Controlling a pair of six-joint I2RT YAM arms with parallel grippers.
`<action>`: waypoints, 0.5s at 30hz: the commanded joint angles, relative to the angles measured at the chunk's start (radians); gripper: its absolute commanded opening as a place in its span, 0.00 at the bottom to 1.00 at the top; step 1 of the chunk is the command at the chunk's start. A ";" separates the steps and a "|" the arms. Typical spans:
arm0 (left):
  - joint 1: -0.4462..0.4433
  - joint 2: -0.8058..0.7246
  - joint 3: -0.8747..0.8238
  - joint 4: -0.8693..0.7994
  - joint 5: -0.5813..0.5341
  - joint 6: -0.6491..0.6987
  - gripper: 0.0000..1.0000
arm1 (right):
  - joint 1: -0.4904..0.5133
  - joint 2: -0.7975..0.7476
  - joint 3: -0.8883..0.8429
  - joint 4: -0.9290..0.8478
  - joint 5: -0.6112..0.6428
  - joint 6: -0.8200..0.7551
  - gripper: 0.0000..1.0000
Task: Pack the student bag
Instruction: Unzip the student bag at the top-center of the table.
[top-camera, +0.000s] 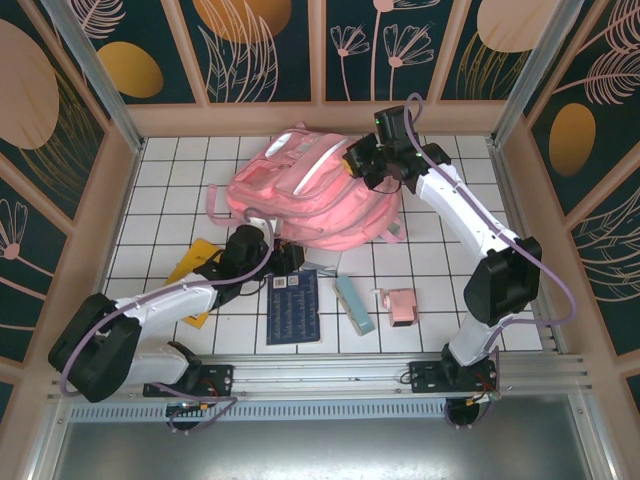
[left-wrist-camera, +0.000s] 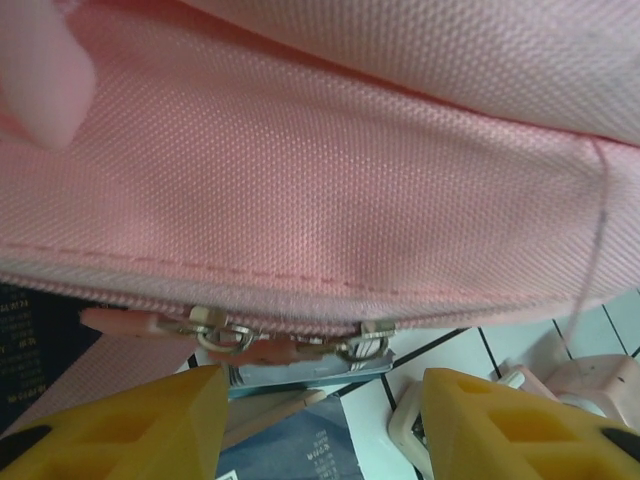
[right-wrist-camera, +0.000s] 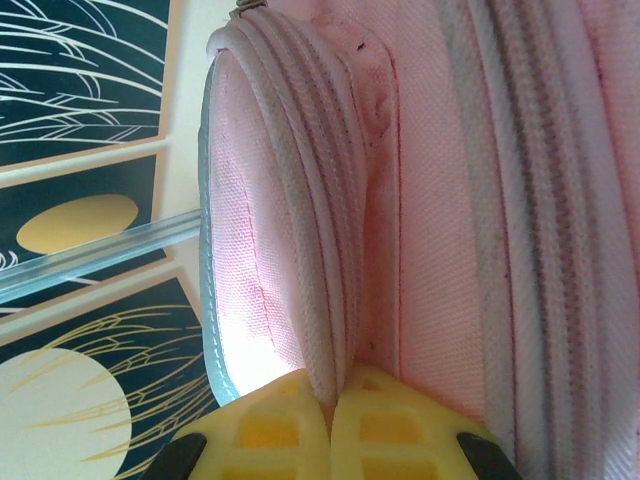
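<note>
Your student bag (top-camera: 310, 195) lies on its side in the middle-far part of the tiled table (top-camera: 170, 170), top end near the back wall. The right gripper (top-camera: 368, 165) is on the bag's far right edge. In its wrist view the right gripper (right-wrist-camera: 330, 395) has both yellow fingers pressed together on a piped fold of the pink fabric (right-wrist-camera: 330, 250), so it is clamped on the bag.

The left gripper (top-camera: 290, 258) sits at the bag's near edge. In the left wrist view its jaws stand apart with nothing between them, and the zipper seam runs just above the fingertips (left-wrist-camera: 205, 385).

- One bag.
- Two metal zipper sliders, one here (left-wrist-camera: 215, 328) and one here (left-wrist-camera: 368, 340), close together on that seam.
- One dark blue booklet (top-camera: 293, 307).
- One pale teal slab (top-camera: 353, 303).
- One small pink item (top-camera: 401, 305).
- One yellow flat piece (top-camera: 190, 262), partly under your left arm.

These loose things lie in a row just in front of the bag. There are bare tiles at the far left corner and along the right side. The wooden frame walls in three sides.
</note>
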 joint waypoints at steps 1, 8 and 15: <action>-0.001 0.036 0.044 0.051 -0.014 0.042 0.54 | 0.009 -0.008 0.074 0.066 -0.025 0.020 0.00; -0.001 0.095 0.102 0.033 -0.054 0.104 0.50 | 0.013 -0.011 0.065 0.075 -0.038 0.017 0.00; -0.002 0.103 0.110 0.024 -0.081 0.126 0.24 | 0.018 -0.009 0.058 0.077 -0.034 0.011 0.00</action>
